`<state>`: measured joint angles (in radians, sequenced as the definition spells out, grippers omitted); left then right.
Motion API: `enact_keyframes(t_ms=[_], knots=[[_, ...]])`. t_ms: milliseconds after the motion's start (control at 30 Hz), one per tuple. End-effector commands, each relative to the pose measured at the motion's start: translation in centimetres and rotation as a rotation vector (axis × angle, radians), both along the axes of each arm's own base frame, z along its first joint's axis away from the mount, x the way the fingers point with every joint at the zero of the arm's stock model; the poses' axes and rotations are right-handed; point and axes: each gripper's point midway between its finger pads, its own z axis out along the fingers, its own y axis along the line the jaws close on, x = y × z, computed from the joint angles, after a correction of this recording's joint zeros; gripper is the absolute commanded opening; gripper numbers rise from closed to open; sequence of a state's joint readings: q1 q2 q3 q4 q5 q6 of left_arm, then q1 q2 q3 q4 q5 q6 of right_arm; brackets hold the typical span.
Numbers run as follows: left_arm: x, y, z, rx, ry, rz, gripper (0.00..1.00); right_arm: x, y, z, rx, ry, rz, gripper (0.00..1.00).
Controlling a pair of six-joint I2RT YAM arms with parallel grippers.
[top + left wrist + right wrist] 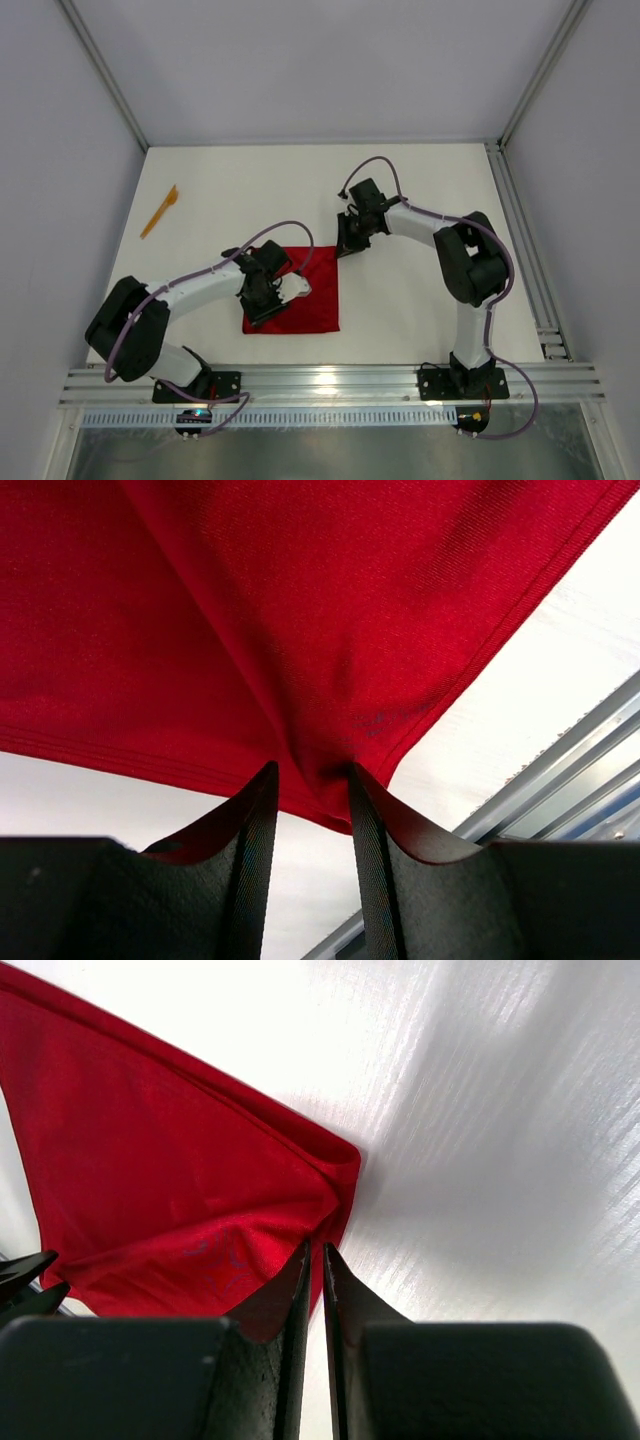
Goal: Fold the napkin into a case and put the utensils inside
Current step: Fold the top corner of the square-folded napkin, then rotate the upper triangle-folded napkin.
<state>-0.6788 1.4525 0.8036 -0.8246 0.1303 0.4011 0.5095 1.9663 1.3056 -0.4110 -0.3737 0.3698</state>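
The red napkin [305, 290] lies on the white table, slightly rumpled. My left gripper [263, 300] is at its near-left part. In the left wrist view the fingers [258, 810] stand narrowly apart with a bunched fold of the napkin [300, 630] lying loose between the tips, creases running out from them. My right gripper [350, 240] is at the napkin's far right corner. In the right wrist view its fingertips [300, 1265] are almost together on the puckered corner of the napkin [180, 1190]. One orange utensil [159, 211] lies at the far left, away from both grippers.
Aluminium rails [330, 385] run along the near table edge, and they also show in the left wrist view [570, 750]. Grey walls and frame posts enclose the table at the back and sides. The left gripper's fingertips show at the lower left of the right wrist view [22, 1278].
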Motion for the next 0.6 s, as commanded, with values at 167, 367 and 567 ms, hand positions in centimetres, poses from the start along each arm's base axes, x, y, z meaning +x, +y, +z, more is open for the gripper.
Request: enact_keyframes(t_ms=[167, 367, 567], knots=[[1.8, -0.6, 2.0, -0.034, -0.113, -0.024, 0.38, 2.5, 0.7, 4.8, 0.029, -0.146, 0.035, 0.26], [2.0, -0.7, 5.4, -0.104, -0.196, -0.06, 0.46, 2.2, -1.3, 6.4, 0.02, -0.179, 0.036, 0.57], [1.1, 0.5, 5.8, -0.064, -0.173, -0.082, 0.47, 1.3, 0.6, 4.6, 0.13, -0.08, 0.112, 0.71]])
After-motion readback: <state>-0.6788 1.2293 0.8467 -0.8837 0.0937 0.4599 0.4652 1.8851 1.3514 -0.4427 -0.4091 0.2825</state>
